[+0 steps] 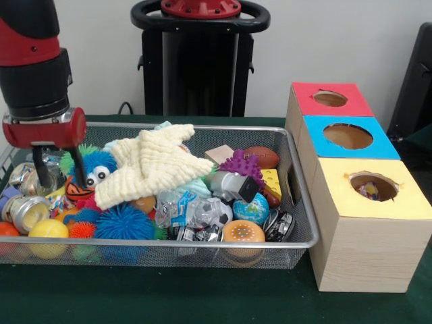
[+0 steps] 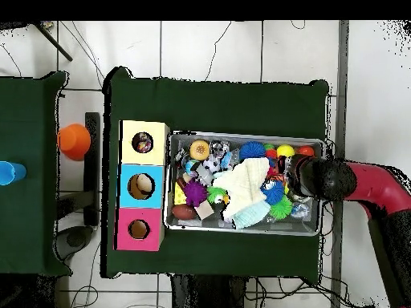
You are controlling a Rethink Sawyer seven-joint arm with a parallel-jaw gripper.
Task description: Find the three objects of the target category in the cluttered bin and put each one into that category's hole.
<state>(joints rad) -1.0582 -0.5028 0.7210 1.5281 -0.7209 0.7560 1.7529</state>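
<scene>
The wire mesh bin (image 1: pixel 202 244) is full of toys; it also shows in the overhead view (image 2: pixel 241 229). My gripper (image 1: pixel 61 173) is open and empty. Its two black fingers (image 1: pixel 42 174) reach down into the bin's left end, beside a blue fuzzy toy with eyes (image 1: pixel 98 169). In the overhead view the gripper (image 2: pixel 299 178) is at the bin's right end. A small patch of multicolour crinkled material (image 1: pixel 59 202) shows just below the fingers. A confetti piece (image 1: pixel 368 191) lies inside the hole (image 1: pixel 373 185) in the yellow-topped box (image 1: pixel 405 199), and that hole also shows from above (image 2: pixel 143 143).
A cream cloth (image 1: pixel 155 165) lies over the bin's middle on a mint cloth (image 1: pixel 196 185). Spiky balls (image 1: pixel 123 223), a purple spiky toy (image 1: pixel 241 164) and small balls lie around them. Blue-topped (image 1: pixel 347 136) and red-topped (image 1: pixel 331 98) boxes stand behind the yellow one. An orange cup (image 2: pixel 74 140) stands beside the boxes.
</scene>
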